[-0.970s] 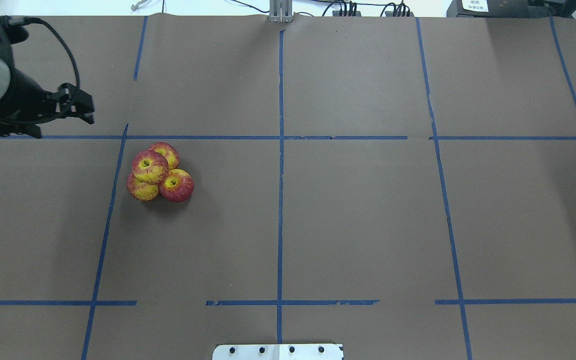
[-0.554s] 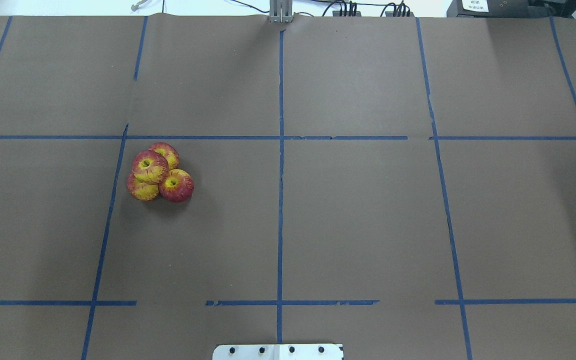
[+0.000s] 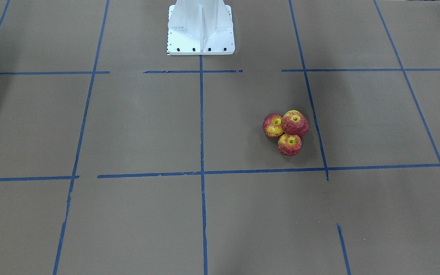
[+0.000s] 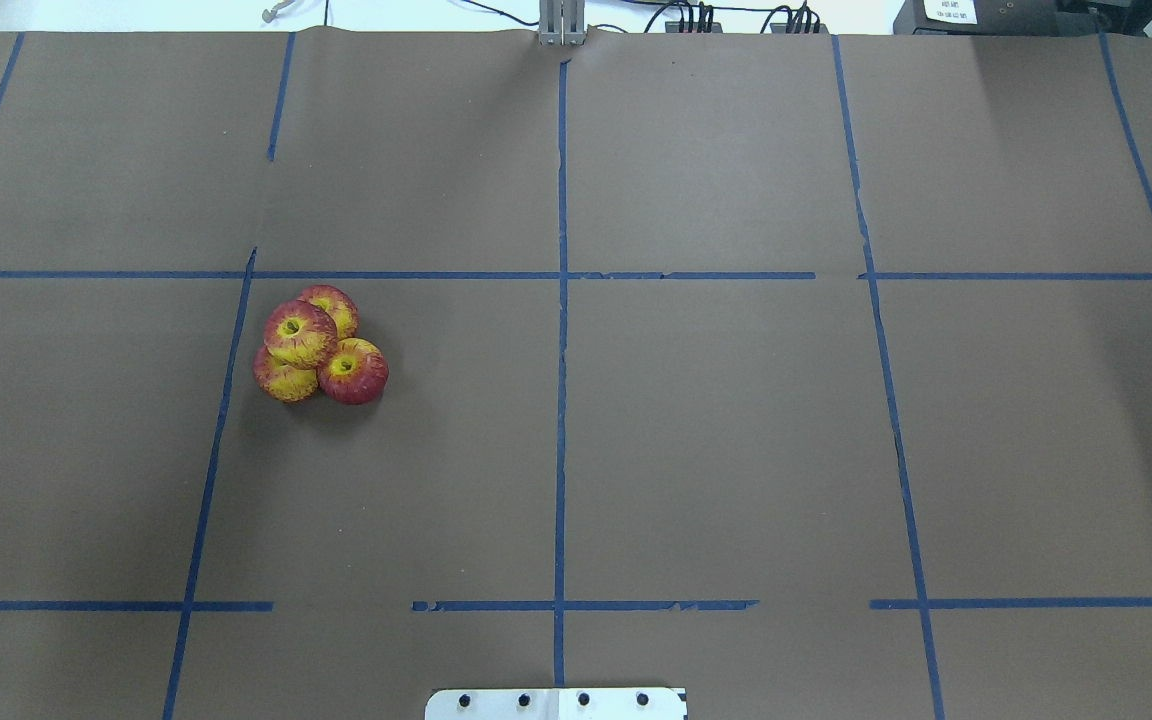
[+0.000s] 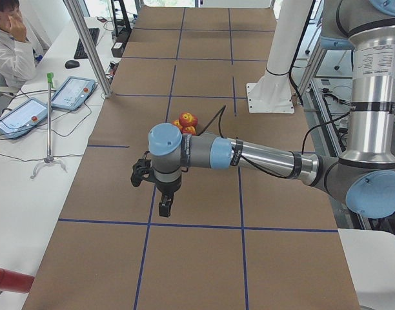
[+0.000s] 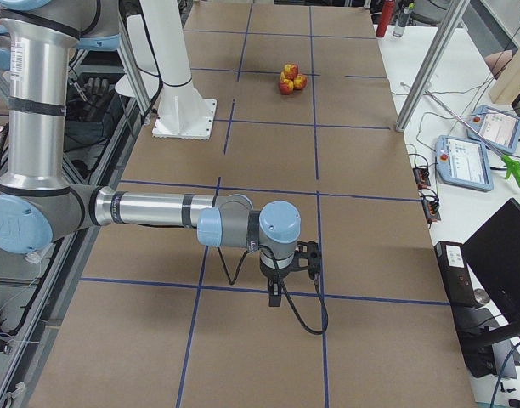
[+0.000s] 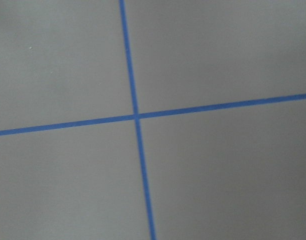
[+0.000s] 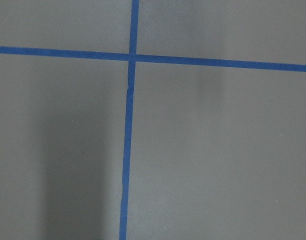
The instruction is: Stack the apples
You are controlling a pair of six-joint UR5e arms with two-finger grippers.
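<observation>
Four small red-and-yellow apples sit in a tight pile on the brown table left of centre. One apple [image 4: 300, 334] rests on top of the other three, among them a darker red one [image 4: 353, 371]. The pile also shows in the front view [image 3: 295, 123], the left side view [image 5: 186, 121] and the right side view [image 6: 289, 78]. My left gripper [image 5: 164, 208] hangs over the table's left end, well short of the pile; I cannot tell if it is open. My right gripper [image 6: 275, 297] hangs over the far right end; I cannot tell its state. Both wrist views show only paper and tape.
Blue tape lines [image 4: 560, 300] divide the brown paper into squares. The robot's white base plate [image 4: 556, 703] stands at the near middle edge. A side table with tablets [image 5: 71, 92] and a seated person [image 5: 13, 45] lies beyond the far long edge.
My left arm and gripper, at the overhead view's left edge a second ago, have drawn back to the left and out of that view. The apples have not moved.
</observation>
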